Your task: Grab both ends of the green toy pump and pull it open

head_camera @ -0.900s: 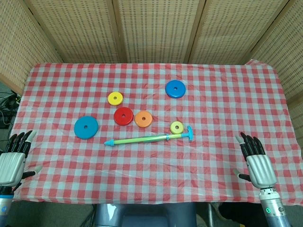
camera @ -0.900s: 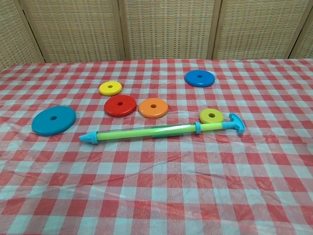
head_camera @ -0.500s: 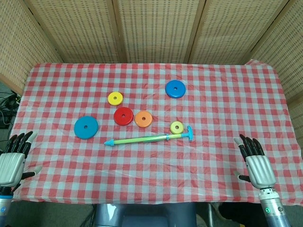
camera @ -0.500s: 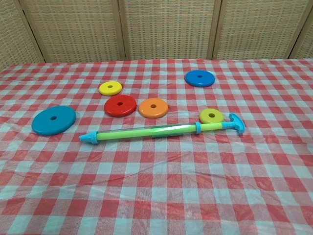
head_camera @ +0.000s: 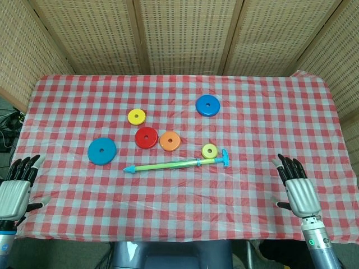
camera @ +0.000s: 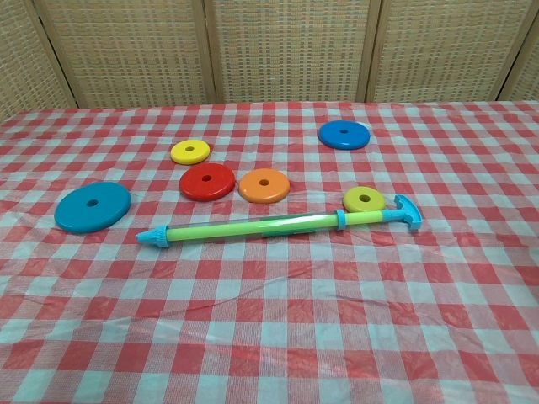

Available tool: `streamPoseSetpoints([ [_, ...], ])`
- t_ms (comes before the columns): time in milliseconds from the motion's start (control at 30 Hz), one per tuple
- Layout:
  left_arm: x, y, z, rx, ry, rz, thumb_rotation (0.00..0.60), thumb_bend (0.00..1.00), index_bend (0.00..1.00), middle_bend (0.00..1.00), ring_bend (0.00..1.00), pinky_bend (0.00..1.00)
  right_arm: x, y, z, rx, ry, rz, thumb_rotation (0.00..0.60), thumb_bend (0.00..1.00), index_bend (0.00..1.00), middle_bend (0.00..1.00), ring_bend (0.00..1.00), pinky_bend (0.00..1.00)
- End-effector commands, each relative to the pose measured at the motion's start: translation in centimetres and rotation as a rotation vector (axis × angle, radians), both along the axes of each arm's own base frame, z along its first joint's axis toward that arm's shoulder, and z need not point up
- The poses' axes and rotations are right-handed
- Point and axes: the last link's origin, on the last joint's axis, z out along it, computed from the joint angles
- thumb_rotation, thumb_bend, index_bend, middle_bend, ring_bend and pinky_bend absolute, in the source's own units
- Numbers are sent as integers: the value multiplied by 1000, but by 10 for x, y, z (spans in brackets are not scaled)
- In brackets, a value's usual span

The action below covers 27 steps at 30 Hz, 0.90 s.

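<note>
A: Head view first — what has moved?

B: Only the right hand (head_camera: 298, 189). It has crept forward and inward from the near edge of the counter (head_camera: 269, 112); the left hand (head_camera: 15, 190) has stayed put at its corner. Both hold nothing, fingers apart.

A: So the reach has barely begun?

B: I'd judge so. The green toy pump (head_camera: 176, 165) lies well apart from both hands, its blue handle (head_camera: 224, 158) toward the right hand, its nozzle tip (head_camera: 129, 168) toward the left.

A: Anything in the way?

B: The small yellow ring (head_camera: 209, 150) sits just beside the handle end, on its far side from the right hand. The orange ring (head_camera: 170, 140), red ring (head_camera: 146, 137) and large blue ring (head_camera: 102, 151) lie beyond the pump.
</note>
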Motion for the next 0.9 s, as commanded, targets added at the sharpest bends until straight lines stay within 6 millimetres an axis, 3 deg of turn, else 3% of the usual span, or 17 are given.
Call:
streamPoseSetpoints([
  [33,0,0,0,0,-2,2,600,96,0,0,0,0,17,-16,-3,-47,-7,49,600,120,102,196,176,130],
  [67,0,0,0,0,-3,2,600,96,0,0,0,0,20,-20,-5,-52,-12,61,600,119,150,361,332,257],
  [133,-1,0,0,1,-4,3,600,96,0,0,0,0,28,-29,-9,-62,-23,81,600,119,227,595,561,447],
  [200,-1,1,1,1,-6,5,600,95,0,0,0,0,36,-40,-16,-61,-11,93,600,121,300,759,727,566],
  [300,-1,2,0,0,-8,4,600,95,0,0,0,0,46,-53,-27,-42,5,92,600,131,366,932,896,721],
  [400,-2,3,-1,-4,-14,2,600,95,0,0,0,0,55,-63,-41,2,5,74,600,175,416,1000,991,864],
  [467,-2,4,-2,-4,-16,1,600,95,0,0,0,0,61,-69,-50,35,8,64,600,234,437,1000,1000,903],
  [567,-3,5,-2,-4,-22,3,600,95,0,0,0,0,69,-79,-67,89,33,52,600,319,445,1000,1000,913],
  [633,-5,7,-3,-14,-26,11,600,96,0,0,0,0,78,-90,-93,153,36,31,600,359,452,1000,1000,916],
  [900,-9,11,-4,-27,-32,26,600,95,0,0,0,0,88,-103,-126,191,51,2,600,421,456,1000,1000,920],
])
